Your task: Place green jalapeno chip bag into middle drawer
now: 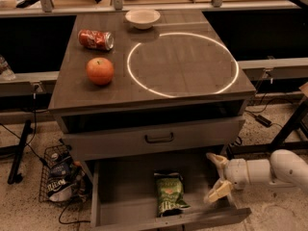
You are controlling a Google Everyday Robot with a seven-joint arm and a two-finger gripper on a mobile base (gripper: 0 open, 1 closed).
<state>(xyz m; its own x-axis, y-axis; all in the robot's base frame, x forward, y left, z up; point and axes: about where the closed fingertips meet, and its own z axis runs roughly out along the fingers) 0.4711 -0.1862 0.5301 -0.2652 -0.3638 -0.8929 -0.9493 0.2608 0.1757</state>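
The green jalapeno chip bag lies flat on the floor of the open middle drawer, near its front middle. My gripper is at the drawer's right side, to the right of the bag and apart from it. Its two pale fingers are spread open and hold nothing. The white arm reaches in from the right edge of the view.
On the cabinet top sit a crushed red soda can, an orange-red apple and a white bowl. A closed drawer front with a dark handle is above the open drawer. A wire basket of packets stands on the floor at left.
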